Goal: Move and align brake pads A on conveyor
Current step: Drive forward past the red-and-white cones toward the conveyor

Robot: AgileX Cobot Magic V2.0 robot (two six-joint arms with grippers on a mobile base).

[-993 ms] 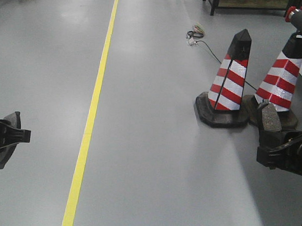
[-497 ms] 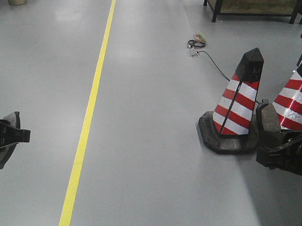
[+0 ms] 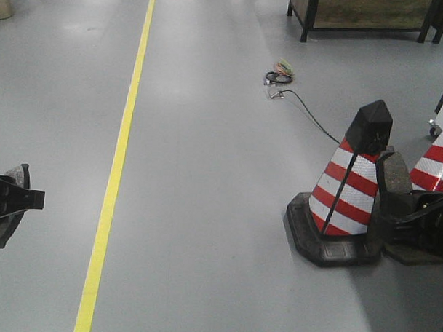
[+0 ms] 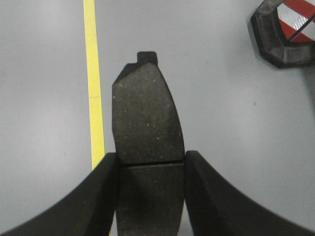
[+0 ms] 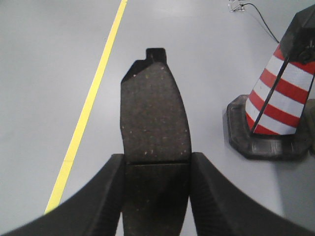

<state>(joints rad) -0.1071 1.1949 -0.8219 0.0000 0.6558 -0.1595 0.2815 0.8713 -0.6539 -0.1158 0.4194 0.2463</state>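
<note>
Each gripper holds one dark grey, slightly curved brake pad with a groove across its face. In the left wrist view my left gripper (image 4: 150,169) is shut on a brake pad (image 4: 146,118) that juts forward over the grey floor. In the right wrist view my right gripper (image 5: 156,169) is shut on another brake pad (image 5: 154,110). From the front view the left gripper (image 3: 17,192) sits at the left edge and the right gripper (image 3: 395,197) at the right edge, its brake pad (image 3: 394,174) sticking up. The conveyor is out of view.
A yellow floor line (image 3: 116,169) runs away from me on the left. A red-and-white traffic cone (image 3: 348,192) stands close by the right gripper, a second cone (image 3: 434,167) behind it. A cable (image 3: 304,103) lies on the floor; a wooden-framed bench (image 3: 365,11) stands far back.
The floor scene has shifted: the cones have come nearer and lower in view, and the far bench has come further into view. Both grippers keep their places in the frame, pads still held.
</note>
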